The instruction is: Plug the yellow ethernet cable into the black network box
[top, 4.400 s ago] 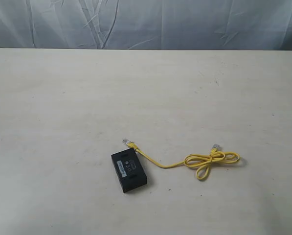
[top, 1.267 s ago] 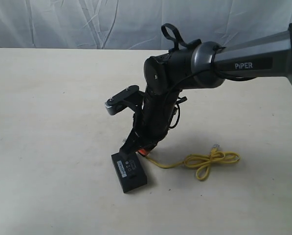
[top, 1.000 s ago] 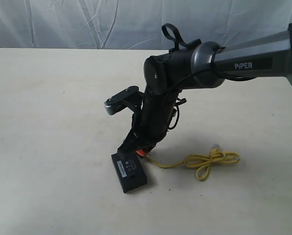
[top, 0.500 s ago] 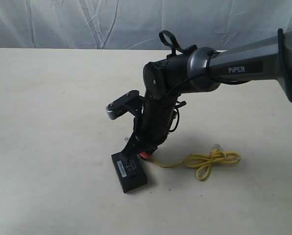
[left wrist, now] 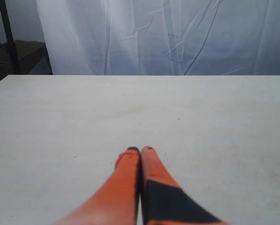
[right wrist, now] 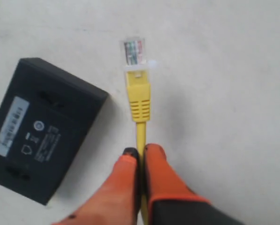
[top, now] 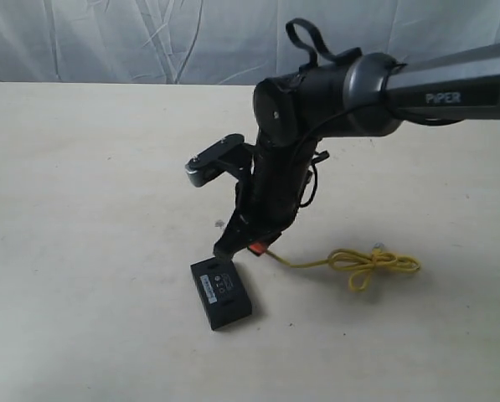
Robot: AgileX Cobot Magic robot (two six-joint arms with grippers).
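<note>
The black network box (top: 221,292) lies flat on the pale table, white label strip up; the right wrist view shows the box (right wrist: 39,154) beside the plug. My right gripper (right wrist: 140,150) is shut on the yellow ethernet cable (right wrist: 140,133) just behind its yellow boot, the clear plug (right wrist: 135,51) sticking out past the fingertips, lifted and apart from the box. In the exterior view the gripper (top: 243,244) hangs just above the box's far end, and the cable (top: 350,263) trails right to its loose knot. My left gripper (left wrist: 140,150) is shut on nothing, over bare table.
The right arm (top: 333,92) reaches in from the right across the table's middle. A wrinkled white curtain (top: 149,42) hangs behind the table's far edge. A dark stand (left wrist: 8,42) is off one corner in the left wrist view.
The right gripper has risen with the cable's near plug, lifting it off the table by the box. The knotted part has slid slightly right. The box has not moved.
</note>
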